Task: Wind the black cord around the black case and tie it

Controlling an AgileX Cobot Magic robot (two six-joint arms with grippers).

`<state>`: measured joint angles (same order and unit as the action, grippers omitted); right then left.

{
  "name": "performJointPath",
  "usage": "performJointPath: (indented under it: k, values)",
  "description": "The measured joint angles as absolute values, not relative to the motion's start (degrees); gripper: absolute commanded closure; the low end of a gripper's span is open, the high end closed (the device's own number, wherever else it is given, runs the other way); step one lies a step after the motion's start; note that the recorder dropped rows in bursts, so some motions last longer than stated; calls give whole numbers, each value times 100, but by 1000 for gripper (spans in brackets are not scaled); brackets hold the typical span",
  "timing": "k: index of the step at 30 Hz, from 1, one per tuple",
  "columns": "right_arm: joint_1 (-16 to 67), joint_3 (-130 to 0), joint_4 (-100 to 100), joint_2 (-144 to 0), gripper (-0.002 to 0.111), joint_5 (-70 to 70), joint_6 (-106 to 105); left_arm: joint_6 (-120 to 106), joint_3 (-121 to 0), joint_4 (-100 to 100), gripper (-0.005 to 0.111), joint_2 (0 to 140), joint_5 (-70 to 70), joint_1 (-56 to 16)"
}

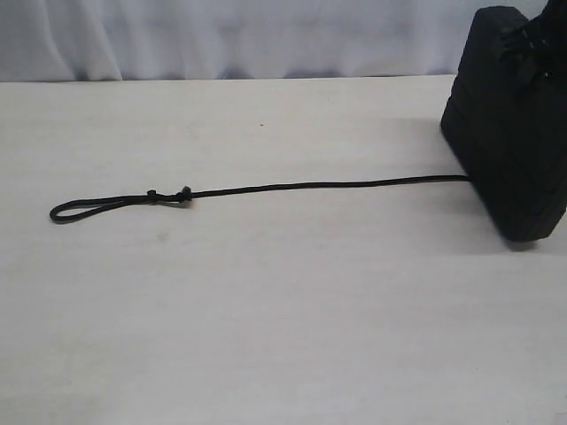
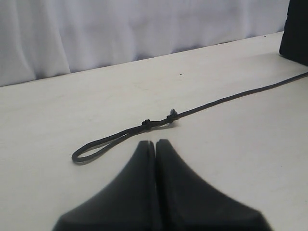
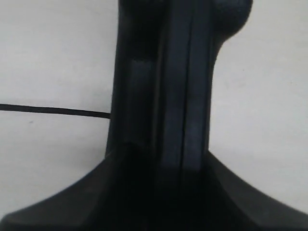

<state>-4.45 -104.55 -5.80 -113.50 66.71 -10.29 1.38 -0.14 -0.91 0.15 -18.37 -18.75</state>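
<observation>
The black case point(image 1: 505, 133) stands on edge at the far right of the table, leaning a little. My right gripper point(image 3: 161, 156) is at its top, and the case point(image 3: 163, 72) fills the space between the jaws, which sit against both its sides. The black cord point(image 1: 310, 186) runs flat from the foot of the case leftwards, past two small knots, and ends in a loop point(image 1: 89, 208). My left gripper point(image 2: 156, 143) is shut and empty, held high above the table and well back from the cord point(image 2: 216, 102). It does not show in the exterior view.
The pale table point(image 1: 266, 310) runs back to a white curtain point(image 1: 221, 35). A corner of the case point(image 2: 296, 33) shows at the edge of the left wrist view.
</observation>
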Motion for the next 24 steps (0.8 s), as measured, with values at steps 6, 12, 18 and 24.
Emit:
performJointPath:
  k: [6,12,18,24]
  values:
    - [-445,-10267,-480,-11283,79,6682,-1088,138,-14,-91,107,15,-1837,-1875]
    - [-445,-10255,-428,-11255,92,6705,-1088,138,-14,-91,107,15,-1837,-1875]
    - [-445,-10231,-414,-11200,76,6705,-1072,138,-14,-91,107,15,-1837,-1875]
    - [-445,-10205,-449,-11174,99,6751,-1026,138,-14,-91,107,15,-1837,-1875]
